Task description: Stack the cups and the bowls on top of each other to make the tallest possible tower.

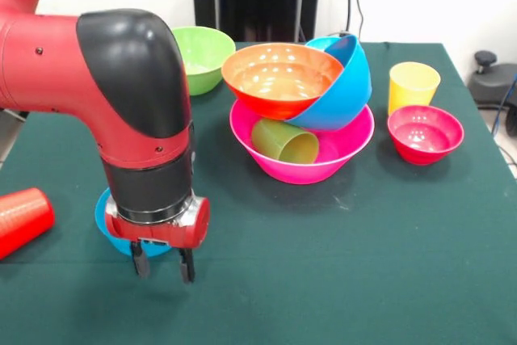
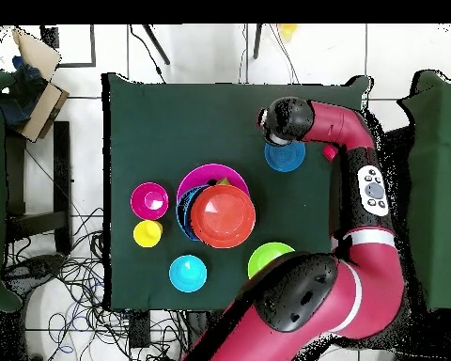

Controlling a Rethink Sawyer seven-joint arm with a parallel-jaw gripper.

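My gripper hangs open and empty just above the cloth, in front of the small translucent blue bowl, which shows beside my wrist in the overhead view. The tower's base is the biggest pink bowl. It holds the green cup on its side, the tilted large blue bowl and the orange bowl on top. The red cup lies on its side at the left. The yellow cup stands upright beside the magenta-red bowl.
The lime green bowl sits at the back, behind my arm. The cyan bowl stands behind the tower, and only its rim shows in the front view. The table's green cloth ends close to the red cup.
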